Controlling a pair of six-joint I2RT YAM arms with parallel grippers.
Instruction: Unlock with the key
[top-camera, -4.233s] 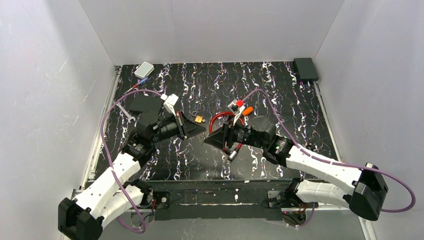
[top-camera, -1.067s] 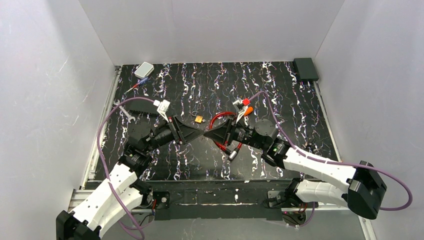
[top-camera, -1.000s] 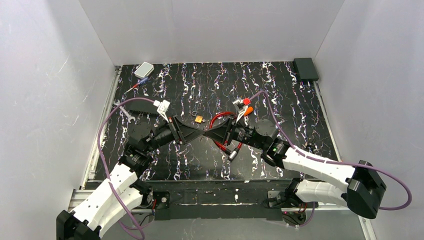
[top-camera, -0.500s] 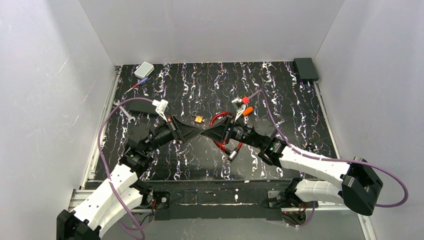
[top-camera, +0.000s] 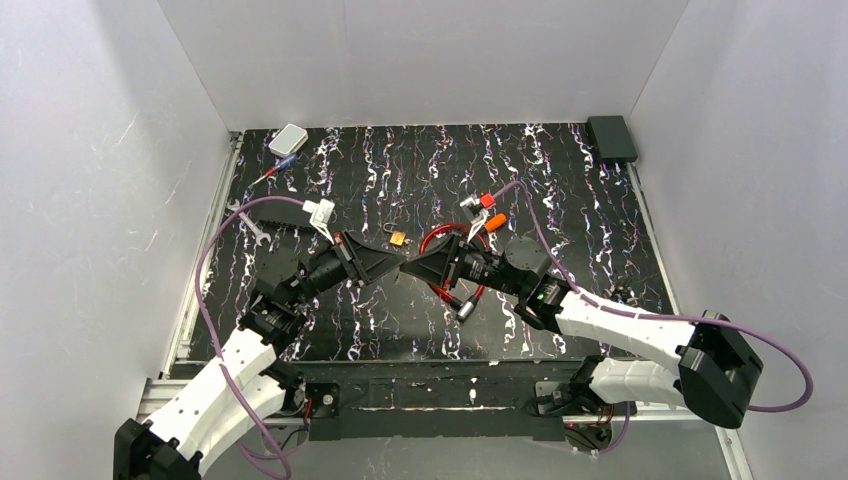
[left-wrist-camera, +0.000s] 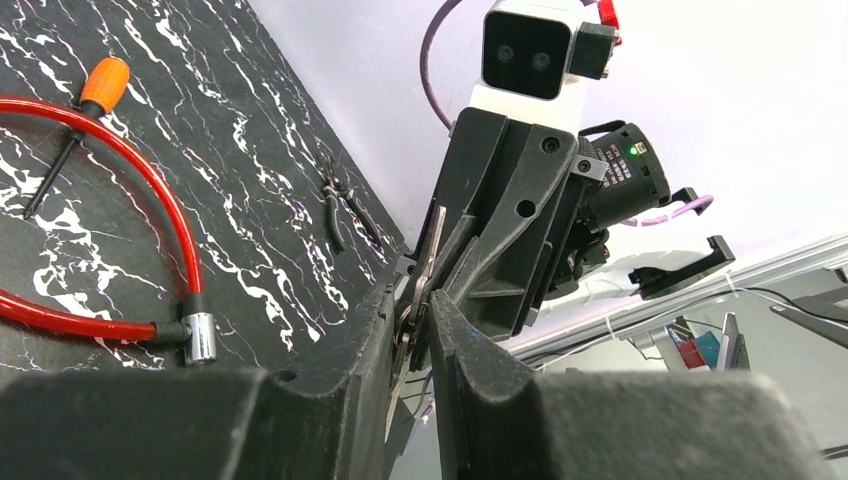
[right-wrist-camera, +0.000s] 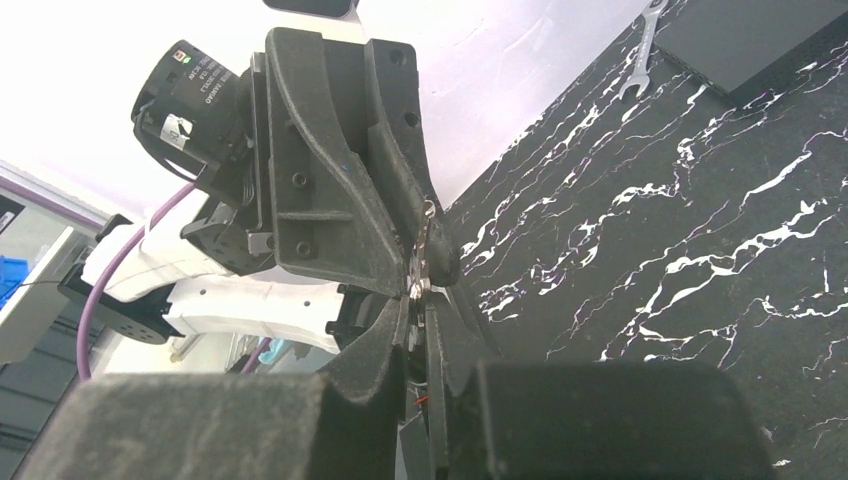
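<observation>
Screwdriver (top-camera: 495, 221) (orange handle) lay on the desk (top-camera: 560, 180) behind my right end effector (top-camera: 412, 270), itself pinching a silver sliver (left-wrist-camera: 418, 290); whether the left end effector (top-camera: 398, 265) gripped, I couldn't tell.

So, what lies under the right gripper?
Part of the red cable lock lies on the table under the right gripper. The gripper covers one side of the loop, so that stretch cannot be seen.
</observation>
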